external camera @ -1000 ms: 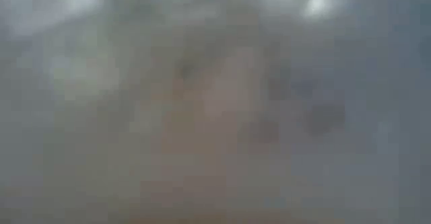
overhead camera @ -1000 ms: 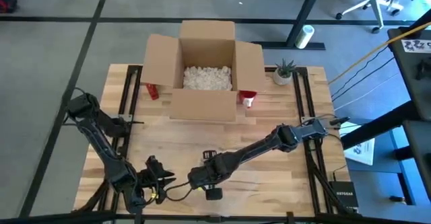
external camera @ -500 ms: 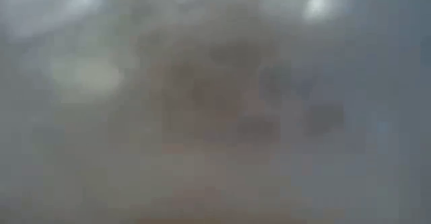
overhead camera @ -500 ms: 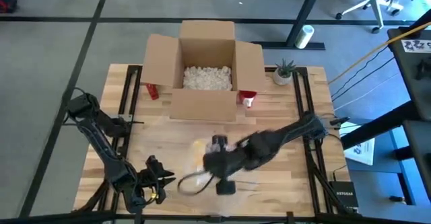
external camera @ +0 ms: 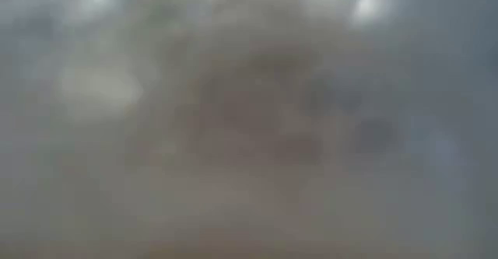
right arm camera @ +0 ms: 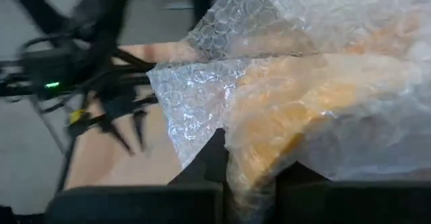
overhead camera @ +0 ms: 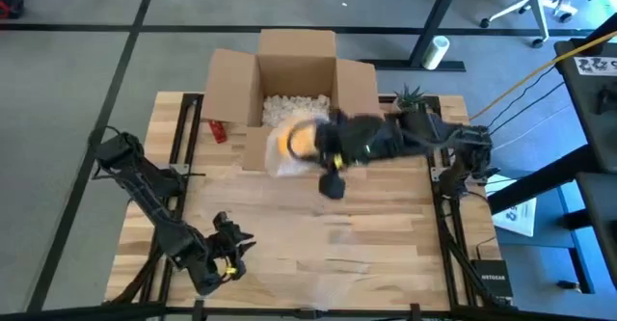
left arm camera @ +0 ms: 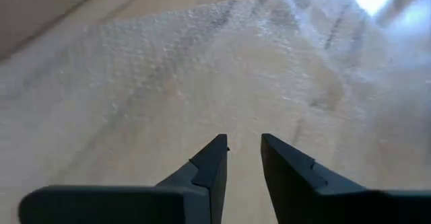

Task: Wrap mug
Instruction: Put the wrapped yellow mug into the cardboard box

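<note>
At the front wall of the cardboard box [overhead camera: 294,104], the orange mug [overhead camera: 297,140] hangs swaddled in bubble wrap [overhead camera: 285,157], at rim height over the front flap. The right gripper [overhead camera: 323,146] holds the bundle, its fingers clamped on the wrapped mug, the arm stretched in from the box's right side. White packing peanuts [overhead camera: 289,104] lie inside the box. Well away from the box, at the table's near left corner, the left gripper [left arm camera: 244,158] waits low with its fingers narrowly parted, holding nothing.
</note>
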Robot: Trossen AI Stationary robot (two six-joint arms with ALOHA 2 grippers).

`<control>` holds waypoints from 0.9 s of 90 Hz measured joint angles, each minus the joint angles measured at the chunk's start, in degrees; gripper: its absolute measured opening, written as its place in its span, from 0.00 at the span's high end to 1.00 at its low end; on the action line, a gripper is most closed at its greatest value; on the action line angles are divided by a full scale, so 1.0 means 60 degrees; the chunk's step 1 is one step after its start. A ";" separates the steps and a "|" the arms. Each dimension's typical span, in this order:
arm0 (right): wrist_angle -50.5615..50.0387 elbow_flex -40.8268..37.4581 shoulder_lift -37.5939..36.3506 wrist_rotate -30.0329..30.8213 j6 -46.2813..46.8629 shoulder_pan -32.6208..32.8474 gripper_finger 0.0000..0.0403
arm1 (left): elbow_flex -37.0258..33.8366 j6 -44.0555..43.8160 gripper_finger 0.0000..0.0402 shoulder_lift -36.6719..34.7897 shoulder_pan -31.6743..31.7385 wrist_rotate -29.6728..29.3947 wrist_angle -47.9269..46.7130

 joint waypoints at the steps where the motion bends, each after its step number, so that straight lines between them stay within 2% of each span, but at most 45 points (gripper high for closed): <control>1: 0.0007 -0.0002 0.0002 -0.0092 -0.0017 -0.0097 0.98 | 0.0000 0.0035 0.82 -0.0002 0.0054 0.0061 -0.0026; 23: 0.0048 -0.0107 0.0205 -0.1794 -0.1118 -0.2407 0.98 | 0.0000 0.0929 0.82 -0.0007 0.1130 0.1240 -0.0572; 30: 0.0178 -0.0109 0.0469 -0.2252 -0.1497 -0.3159 0.98 | 0.0000 0.1536 0.82 -0.0051 0.1415 0.1342 -0.0594; 44: 0.0371 -0.0095 0.1161 -0.3807 -0.2178 -0.4555 0.99 | 0.0000 0.2675 0.82 -0.0402 0.2080 0.1377 -0.0630; 64: 0.0743 -0.0118 0.2552 -0.4865 -0.2787 -0.5257 0.99 | 0.0000 0.3976 0.82 -0.1058 0.2921 0.1479 -0.0653; 81: -0.0512 -0.0109 0.3480 -0.4492 -0.2915 -0.5279 0.99 | 0.0000 0.4187 0.82 -0.1297 0.3269 0.1887 -0.0559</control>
